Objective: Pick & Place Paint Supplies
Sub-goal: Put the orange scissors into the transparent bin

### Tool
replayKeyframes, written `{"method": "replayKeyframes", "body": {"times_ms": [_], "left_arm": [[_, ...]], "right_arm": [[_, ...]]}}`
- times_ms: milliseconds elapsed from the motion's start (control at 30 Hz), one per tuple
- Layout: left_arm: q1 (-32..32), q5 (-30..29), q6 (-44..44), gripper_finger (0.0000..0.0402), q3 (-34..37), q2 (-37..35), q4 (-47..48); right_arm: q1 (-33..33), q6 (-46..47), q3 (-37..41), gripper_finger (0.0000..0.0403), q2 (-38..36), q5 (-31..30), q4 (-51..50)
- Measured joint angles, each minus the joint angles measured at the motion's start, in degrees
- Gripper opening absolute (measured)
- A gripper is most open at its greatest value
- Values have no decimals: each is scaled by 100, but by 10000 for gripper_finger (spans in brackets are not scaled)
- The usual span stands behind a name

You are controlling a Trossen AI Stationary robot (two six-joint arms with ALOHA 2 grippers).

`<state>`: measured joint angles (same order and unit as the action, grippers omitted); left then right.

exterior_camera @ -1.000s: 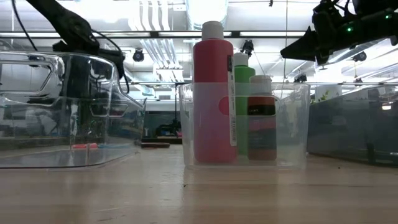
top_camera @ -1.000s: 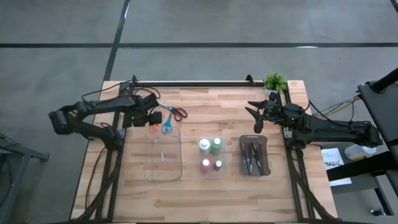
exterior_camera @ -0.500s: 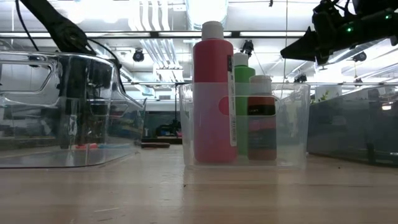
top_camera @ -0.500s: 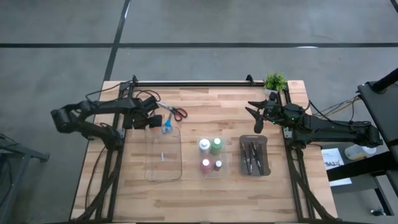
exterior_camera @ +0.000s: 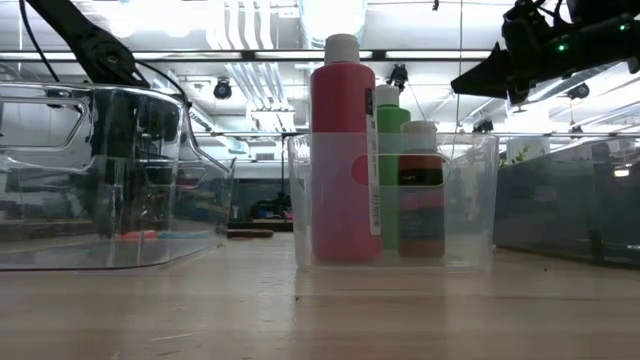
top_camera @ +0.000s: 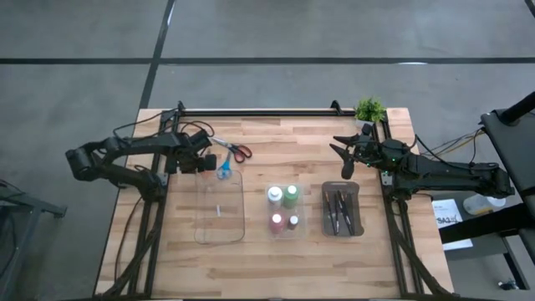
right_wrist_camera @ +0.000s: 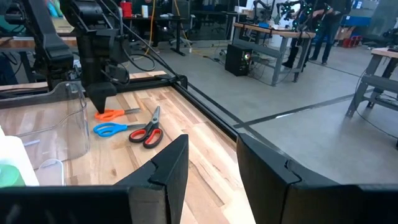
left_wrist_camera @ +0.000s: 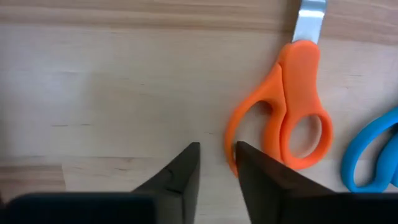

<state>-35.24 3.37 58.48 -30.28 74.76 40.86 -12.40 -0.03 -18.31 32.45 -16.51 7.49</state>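
Counter (top_camera: 276, 251): pale wood planks, matt, fine grain. Orange scissors (left_wrist_camera: 292, 112): smooth plastic handles, slightly glossy (bright metal blade). Clear tray (exterior_camera: 110, 180): glossy transparent plastic. Red paint bottle (exterior_camera: 343, 160): smooth plastic. Left end effector (left_wrist_camera: 216, 168): fingers matt dark plastic

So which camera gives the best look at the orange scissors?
The left wrist view: the orange scissors fill it, handle loops clear, just beyond the left gripper. The right wrist view shows them small, the high view hides them under the gripper, and the low view is unclear.

Potted plant (top_camera: 369, 109) (table's (top_camera: 292, 249) corner).
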Motion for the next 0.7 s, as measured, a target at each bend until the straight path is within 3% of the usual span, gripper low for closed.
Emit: {"method": "replayKeyframes", "body": {"times_ms": [367,700], "left_arm": [[0,-23,42,12,4,-3,-15],[0,41,42,9,-12,-4,-138]], "right_arm": [[0,0,0,131,0,-1,0],[0,0,0,131,-4,-2,0]]}}
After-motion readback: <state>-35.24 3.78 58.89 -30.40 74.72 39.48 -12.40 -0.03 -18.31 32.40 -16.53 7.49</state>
